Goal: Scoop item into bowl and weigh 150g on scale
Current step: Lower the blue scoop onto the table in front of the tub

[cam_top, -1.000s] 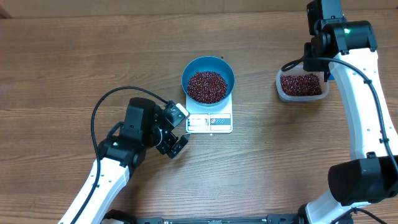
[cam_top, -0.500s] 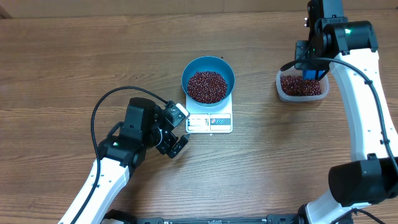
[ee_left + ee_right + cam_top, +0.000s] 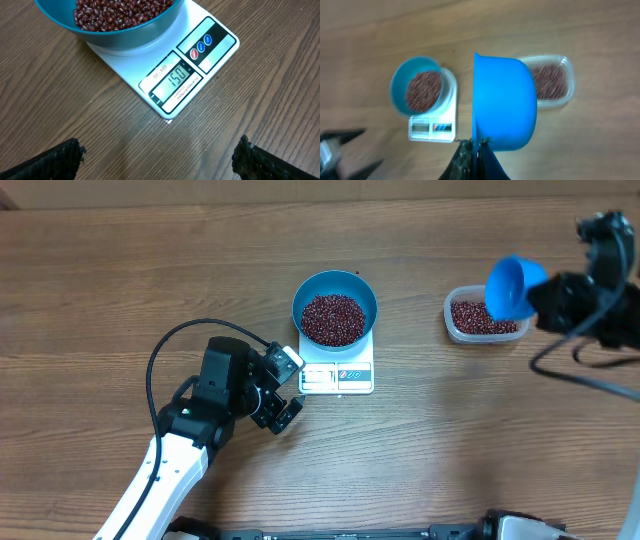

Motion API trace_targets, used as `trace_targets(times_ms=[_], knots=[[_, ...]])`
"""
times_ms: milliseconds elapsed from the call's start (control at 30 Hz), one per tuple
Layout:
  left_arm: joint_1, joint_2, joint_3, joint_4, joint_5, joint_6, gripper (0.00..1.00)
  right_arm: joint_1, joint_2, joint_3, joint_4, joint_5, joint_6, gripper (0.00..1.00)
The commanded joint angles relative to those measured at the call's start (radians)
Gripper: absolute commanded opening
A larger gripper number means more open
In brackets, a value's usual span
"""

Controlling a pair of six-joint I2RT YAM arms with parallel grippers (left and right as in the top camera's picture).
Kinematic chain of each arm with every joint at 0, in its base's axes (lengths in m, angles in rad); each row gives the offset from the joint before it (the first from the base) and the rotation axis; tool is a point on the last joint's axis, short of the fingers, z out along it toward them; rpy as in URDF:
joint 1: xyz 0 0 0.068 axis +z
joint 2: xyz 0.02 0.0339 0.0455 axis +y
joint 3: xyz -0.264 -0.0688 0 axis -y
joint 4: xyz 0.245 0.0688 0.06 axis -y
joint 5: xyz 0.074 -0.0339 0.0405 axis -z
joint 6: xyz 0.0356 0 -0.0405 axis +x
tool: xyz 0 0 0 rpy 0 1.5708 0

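One wood-grain table [image 3: 100, 280], scale [image 3: 337, 377] w/ bowl [image 3: 367, 295]

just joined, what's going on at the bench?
The blue bowl of red beans sits on the white scale, and the display reads 150. The right gripper is shut on a blue scoop, held up over the clear tub that holds more beans; none show in the scoop. The left gripper is open and empty, just left of the scale.
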Motion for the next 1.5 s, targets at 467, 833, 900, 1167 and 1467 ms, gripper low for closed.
trace_targets(times_ms=[467, 833, 900, 1167, 1467], knots=[[0.004, 0.008, -0.005, 0.000, 0.001, 0.019, 1.00, -0.083, 0.014, -0.546, 0.138, -0.239, -0.116, 0.04], [0.004, 0.008, -0.005, 0.000, 0.001, 0.019, 1.00, -0.083, 0.150, -0.743, 0.330, -0.233, -0.119, 0.04], [0.004, 0.008, -0.005, 0.000, 0.001, 0.019, 1.00, -0.083, 0.174, -0.743, 0.330, -0.243, -0.138, 0.04], [0.004, 0.008, -0.005, 0.000, 0.001, 0.019, 1.00, -0.092, 0.185, -0.759, 0.325, -0.177, -0.114, 0.04], [0.004, 0.008, -0.005, 0.000, 0.001, 0.019, 1.00, -0.121, 0.191, -0.783, 0.342, -0.161, -0.076, 0.07]])
